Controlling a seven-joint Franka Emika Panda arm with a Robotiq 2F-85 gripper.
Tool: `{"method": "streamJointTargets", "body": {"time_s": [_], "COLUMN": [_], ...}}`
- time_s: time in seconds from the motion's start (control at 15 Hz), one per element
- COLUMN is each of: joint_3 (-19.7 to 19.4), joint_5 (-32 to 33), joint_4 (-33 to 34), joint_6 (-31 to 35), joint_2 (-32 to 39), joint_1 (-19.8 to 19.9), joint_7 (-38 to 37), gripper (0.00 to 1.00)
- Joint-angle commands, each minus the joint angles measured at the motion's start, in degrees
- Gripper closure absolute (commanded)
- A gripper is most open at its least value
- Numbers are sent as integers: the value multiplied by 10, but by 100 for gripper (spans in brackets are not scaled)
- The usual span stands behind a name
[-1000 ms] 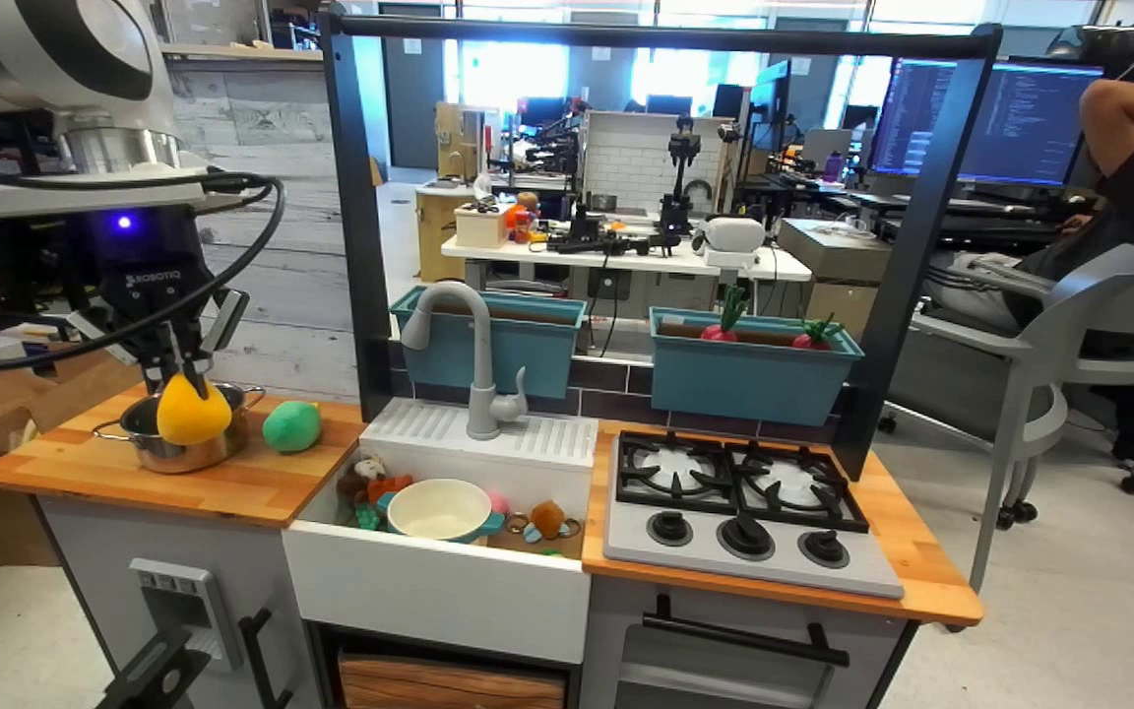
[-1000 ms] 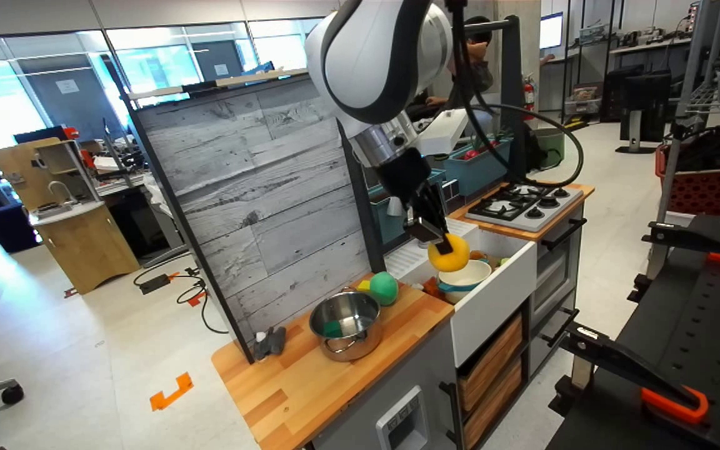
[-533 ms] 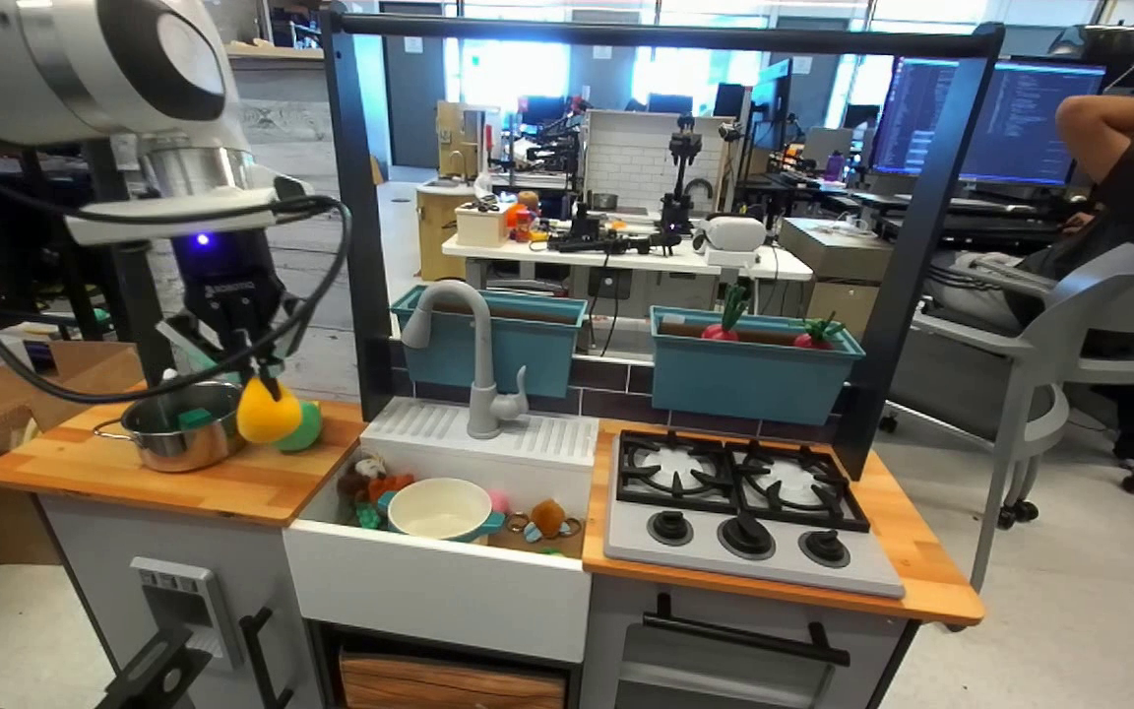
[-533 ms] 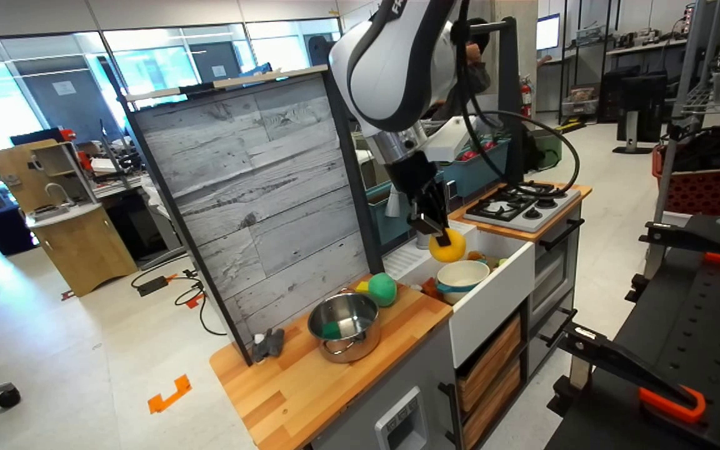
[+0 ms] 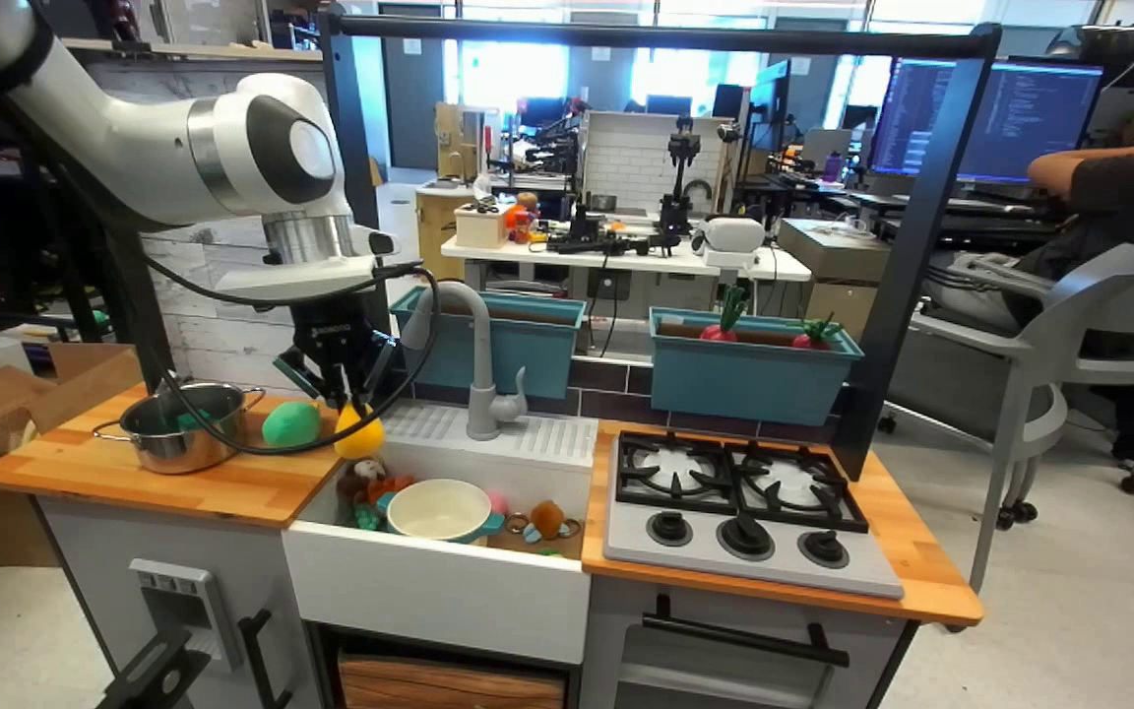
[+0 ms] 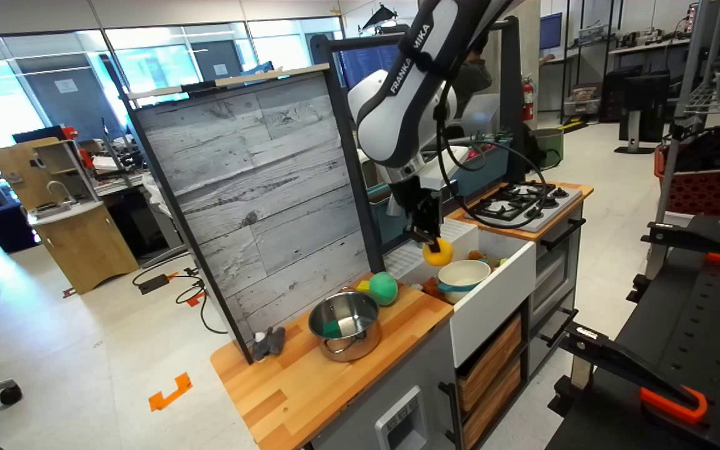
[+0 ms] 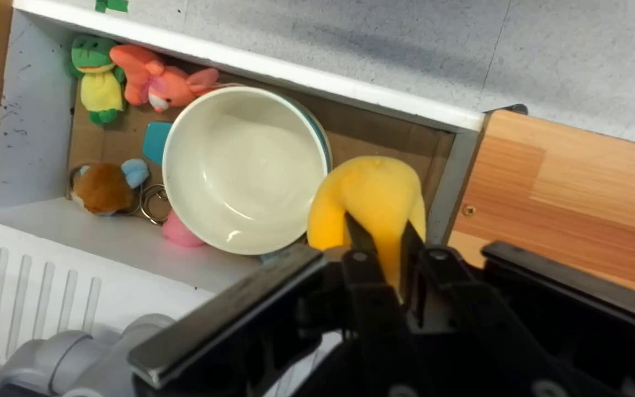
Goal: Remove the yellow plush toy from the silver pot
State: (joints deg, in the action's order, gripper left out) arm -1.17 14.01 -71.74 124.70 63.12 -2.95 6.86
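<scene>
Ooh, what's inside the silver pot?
Something green shows inside the silver pot, but I can't tell what it is. The pot's near wall hides part of the bottom.

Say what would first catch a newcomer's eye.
Probably the soft, rounded yellow plush toy, pinched in the black Robotiq gripper near one end of the white sink. Next might come the round cream-and-teal bowl inside that sink, then the shiny silver metal pot on the wooden counter.

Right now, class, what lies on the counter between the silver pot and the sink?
A green ball lies between pot and sink in both exterior views.
</scene>
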Motion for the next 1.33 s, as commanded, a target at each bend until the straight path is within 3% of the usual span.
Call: {"method": "streamJointTargets", "body": {"time_s": [0.0, 0.87, 1.0, 1.07, 1.27], "joint_3": [11, 22, 16, 20, 20], "joint_5": [-9, -7, -3, -1, -1], "joint_4": [128, 256, 269, 222, 235], "joint_6": [-61, -177, -200, -165, -177], "joint_2": [69, 160, 170, 144, 153], "joint_1": [-18, -56, -62, -56, -58], "joint_7": [27, 97, 96, 84, 86], "gripper": [97, 97, 61, 81, 61]}}
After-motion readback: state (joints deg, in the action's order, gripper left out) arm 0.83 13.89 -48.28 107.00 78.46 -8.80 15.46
